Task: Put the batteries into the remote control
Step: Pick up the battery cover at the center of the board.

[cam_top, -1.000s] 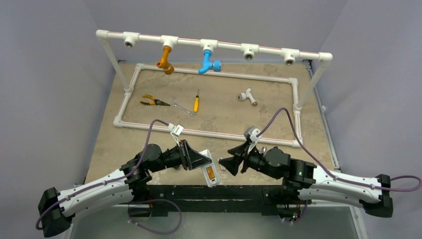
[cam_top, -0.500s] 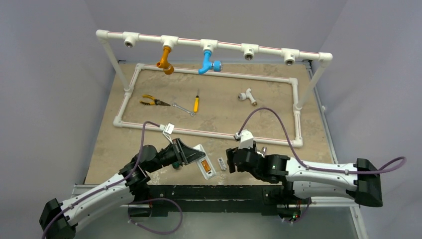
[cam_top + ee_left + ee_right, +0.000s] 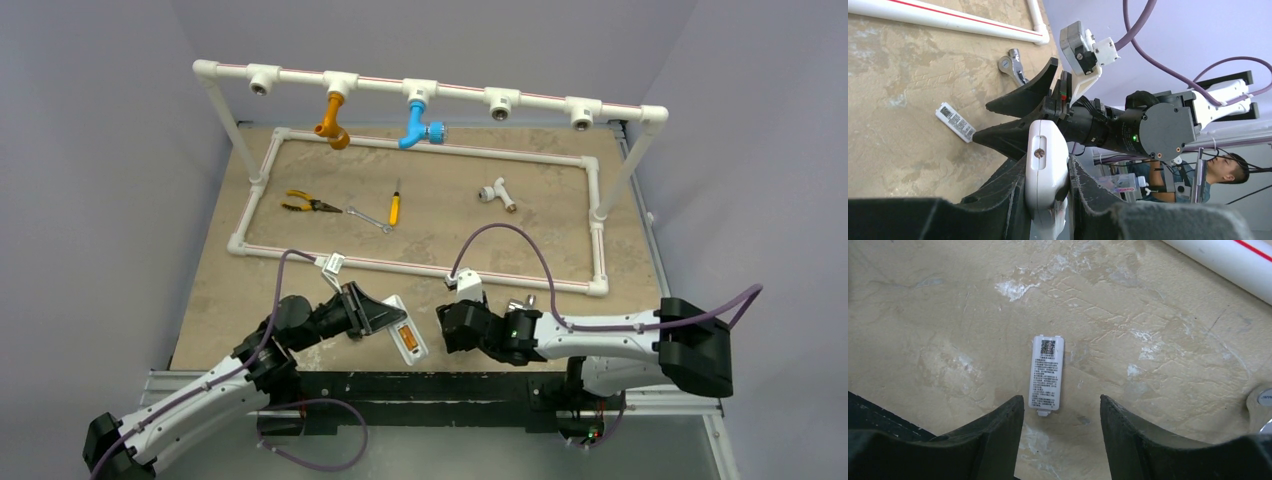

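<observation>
The remote control (image 3: 408, 342) is a white handset held at the near table edge, back up, with my left gripper (image 3: 388, 322) shut on it. An orange battery (image 3: 405, 337) shows in its bay. In the left wrist view the remote control (image 3: 1046, 165) is pinched edge-on between the left gripper's (image 3: 1047, 172) fingers. My right gripper (image 3: 445, 327) hangs open just right of the remote, low over the table. A small white battery cover (image 3: 1048, 372) with printed text lies flat just ahead of the right gripper (image 3: 1061, 400); nothing is between its fingers.
A metal fitting (image 3: 520, 300) lies right of the right gripper. Further back a white pipe frame (image 3: 420, 268) encloses pliers (image 3: 305, 204), a wrench (image 3: 368, 219), a yellow-handled screwdriver (image 3: 394, 207) and a white pipe fitting (image 3: 496, 192). Orange (image 3: 333, 120) and blue (image 3: 417, 122) taps hang from the rail.
The right gripper has turned away from the remote and dropped low over the table, above the white cover. The left arm has carried the remote slightly left and down.
</observation>
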`<state>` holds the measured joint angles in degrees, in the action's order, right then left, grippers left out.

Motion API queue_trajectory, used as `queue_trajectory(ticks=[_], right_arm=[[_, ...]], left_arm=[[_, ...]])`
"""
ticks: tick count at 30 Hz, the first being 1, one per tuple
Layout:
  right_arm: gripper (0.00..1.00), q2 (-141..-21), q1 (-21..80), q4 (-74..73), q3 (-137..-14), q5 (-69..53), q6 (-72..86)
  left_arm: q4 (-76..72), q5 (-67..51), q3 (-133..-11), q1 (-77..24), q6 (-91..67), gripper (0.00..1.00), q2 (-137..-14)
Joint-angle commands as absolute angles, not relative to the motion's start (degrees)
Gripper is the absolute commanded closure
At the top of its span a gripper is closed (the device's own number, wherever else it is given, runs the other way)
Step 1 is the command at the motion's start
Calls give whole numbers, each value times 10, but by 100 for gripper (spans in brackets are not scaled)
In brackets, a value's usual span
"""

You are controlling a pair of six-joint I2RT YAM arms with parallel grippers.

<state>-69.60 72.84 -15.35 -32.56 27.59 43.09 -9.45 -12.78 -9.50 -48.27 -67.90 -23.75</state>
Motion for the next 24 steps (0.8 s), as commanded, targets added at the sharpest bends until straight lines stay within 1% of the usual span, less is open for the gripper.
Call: queue_trajectory(ticks=[1,6,15,21,24], right_arm=[[46,-724,728,-109,-341,266,432],[55,-738,728,-105,-339,275,441],[56,-748,728,-79,-337,255,429],[64,-772,728,-91,-347,247,421],[65,-785,728,-99,-351,247,421]], left_arm=[[-70,-112,-118,-479,-672,100,-226],[-74,-116,-119,-479,-674,100,-231],[-101,-120,-116,-479,-679,100,-242],[-105,-121,-110,-480,-683,100,-238],[-104,-119,-109,-479,-684,100,-232]])
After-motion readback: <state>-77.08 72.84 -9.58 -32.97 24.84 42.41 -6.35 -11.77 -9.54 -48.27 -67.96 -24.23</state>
